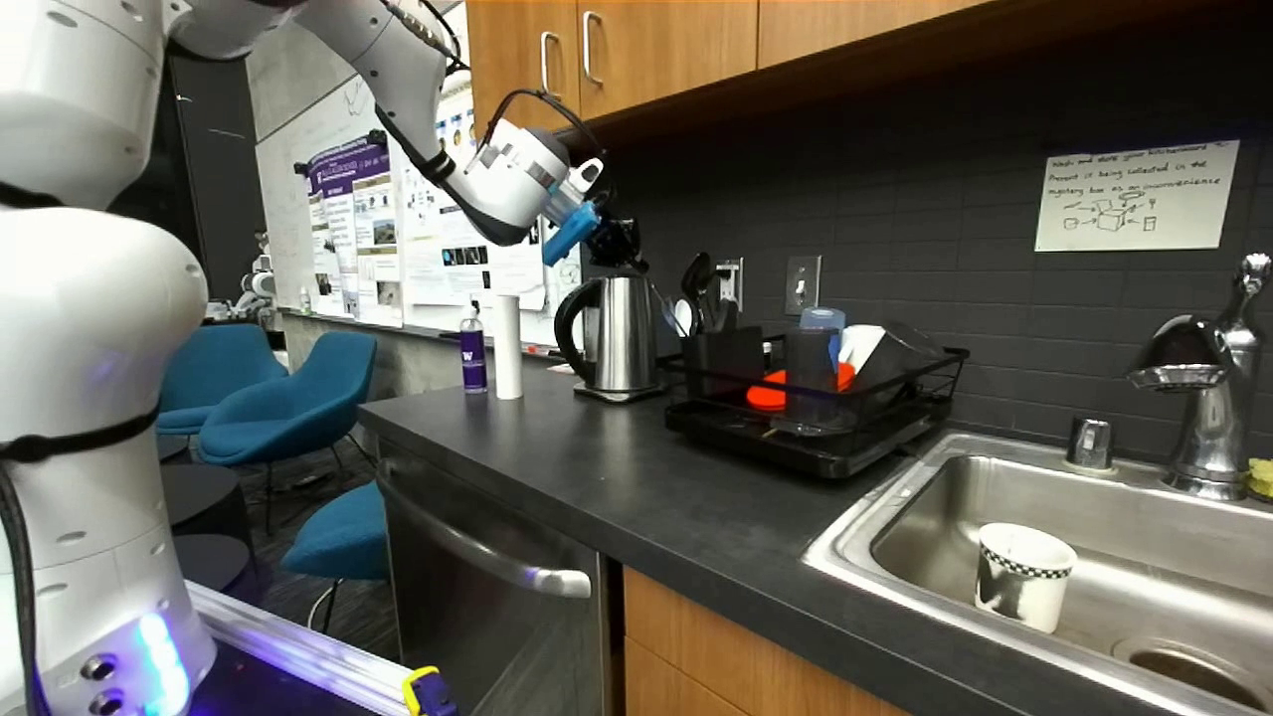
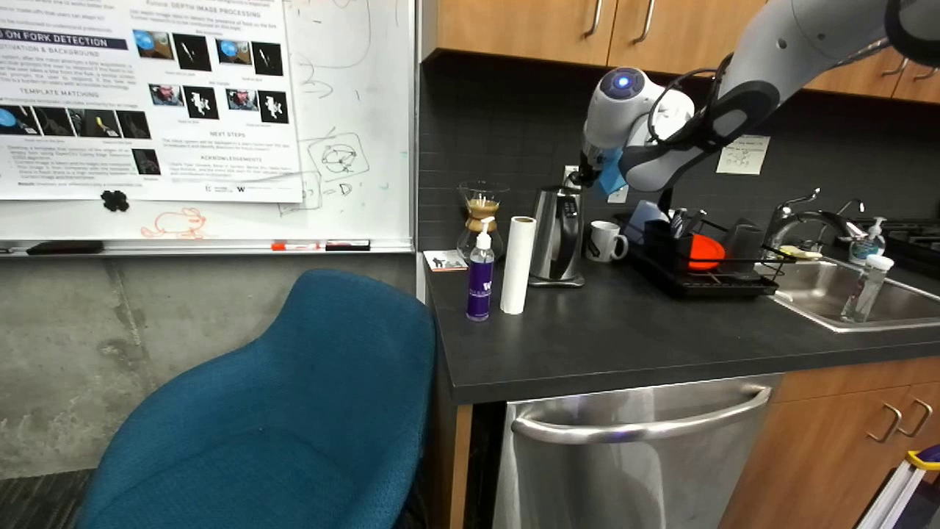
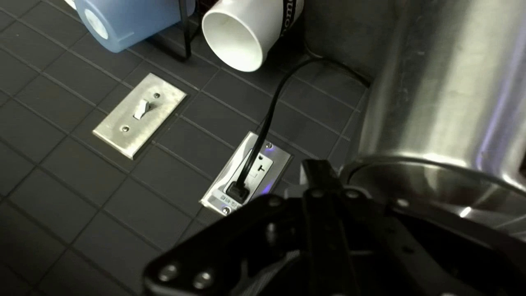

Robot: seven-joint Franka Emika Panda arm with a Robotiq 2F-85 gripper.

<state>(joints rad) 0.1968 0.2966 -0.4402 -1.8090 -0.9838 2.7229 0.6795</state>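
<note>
Just below the gripper (image 1: 639,265) in both exterior views, the stainless-steel electric kettle (image 1: 627,330) stands on its base (image 1: 619,393) on the dark countertop (image 1: 557,438), long axis upright. In the wrist view its steel rim (image 3: 415,159) lies just right of the fingertips (image 3: 318,169); the 2 fingers look pressed together, though whether they pinch anything I cannot tell.

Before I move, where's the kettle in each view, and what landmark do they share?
In an exterior view: the kettle, near the middle.
In an exterior view: the kettle, right of the middle and of the white cylinder.
Wrist view: the kettle, large at upper right, cut by the edge.
Shared landmark: the switch plate, right of the kettle in both exterior views, left of it in the wrist view.
</note>
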